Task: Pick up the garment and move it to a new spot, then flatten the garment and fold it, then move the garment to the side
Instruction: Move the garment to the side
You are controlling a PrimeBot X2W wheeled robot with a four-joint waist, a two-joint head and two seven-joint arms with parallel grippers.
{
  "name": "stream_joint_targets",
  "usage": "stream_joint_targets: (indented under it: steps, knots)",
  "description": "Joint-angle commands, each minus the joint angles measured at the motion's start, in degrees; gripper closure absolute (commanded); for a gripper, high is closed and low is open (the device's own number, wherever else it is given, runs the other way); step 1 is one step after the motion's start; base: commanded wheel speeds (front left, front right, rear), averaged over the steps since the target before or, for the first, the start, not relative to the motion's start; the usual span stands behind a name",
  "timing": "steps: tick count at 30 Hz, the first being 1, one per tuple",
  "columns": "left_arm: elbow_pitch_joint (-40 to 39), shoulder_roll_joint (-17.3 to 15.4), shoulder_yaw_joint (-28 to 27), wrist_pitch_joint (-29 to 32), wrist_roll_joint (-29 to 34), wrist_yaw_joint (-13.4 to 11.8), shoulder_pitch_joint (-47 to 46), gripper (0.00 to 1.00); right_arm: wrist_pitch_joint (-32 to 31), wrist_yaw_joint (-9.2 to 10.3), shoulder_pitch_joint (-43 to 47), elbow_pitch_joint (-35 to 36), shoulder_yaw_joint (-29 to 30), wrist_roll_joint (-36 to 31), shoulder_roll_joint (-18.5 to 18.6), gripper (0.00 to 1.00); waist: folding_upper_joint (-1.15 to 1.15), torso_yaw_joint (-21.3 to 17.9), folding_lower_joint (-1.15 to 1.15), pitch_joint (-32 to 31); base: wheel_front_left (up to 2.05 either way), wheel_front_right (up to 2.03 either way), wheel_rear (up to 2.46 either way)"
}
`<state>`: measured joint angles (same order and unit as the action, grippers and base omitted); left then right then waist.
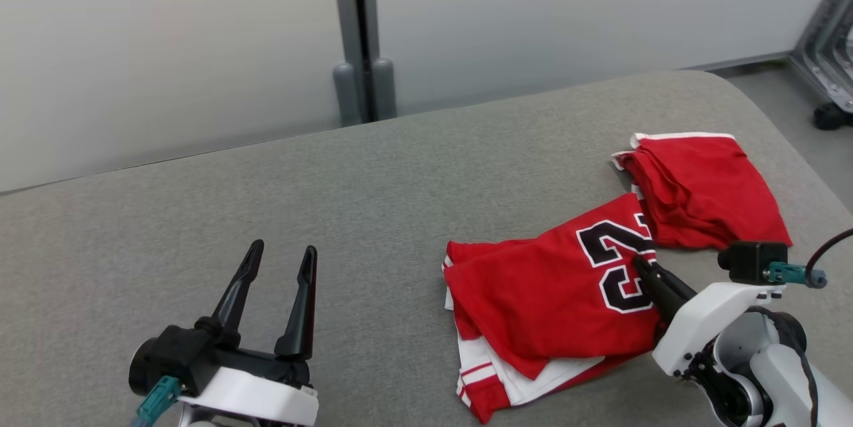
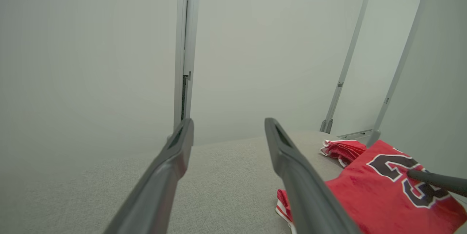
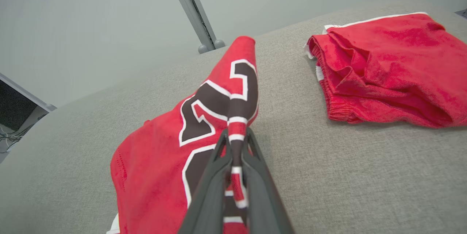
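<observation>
Grey padded cloth covers the table, and behind its far edge a pale wall carries one grey upright post, which we take as our mark.

We see the red jersey lying on the cloth, nearer to us than the post and off to its right. Its black number, outlined in white, faces up. White and red-striped trim pokes out from under its near edge, so it is bunched rather than flat.

A second red garment with white trim lies farther to the right of the post than the jersey. In the head view it touches or slightly overlaps the jersey's far right corner. In the right wrist view we see grey cloth between the two.

Our right gripper reaches in from the right of the post. Its two dark fingers are pressed together on a fold of the jersey by the number. In the right wrist view part of the black, white-outlined number runs down between them, and the fabric beyond rises in a ridge off the cloth.

Our left gripper hangs over bare cloth, nearer to us than the post and a little to its left, well apart from the jersey. Its fingers are spread wide with nothing between them.
</observation>
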<state>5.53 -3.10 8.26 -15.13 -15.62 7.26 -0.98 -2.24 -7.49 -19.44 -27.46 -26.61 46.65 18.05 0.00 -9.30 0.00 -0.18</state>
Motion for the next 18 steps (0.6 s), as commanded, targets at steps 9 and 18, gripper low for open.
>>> stream_joint_targets:
  steps: [9,18]
  knots:
    - [0.87,-0.19,1.41,0.03,0.83,0.33,-3.09,0.0,0.15,-0.02,-1.43,3.5,0.31,1.35,0.51,1.0,0.0,-8.07,0.0,3.86,0.0,0.0,0.0]
    - [1.21,-2.03,3.16,0.03,1.07,0.3,-5.99,0.0,-0.85,-0.02,-7.78,6.76,0.03,3.33,3.92,1.0,0.0,-6.95,0.0,9.07,0.0,0.0,0.0]
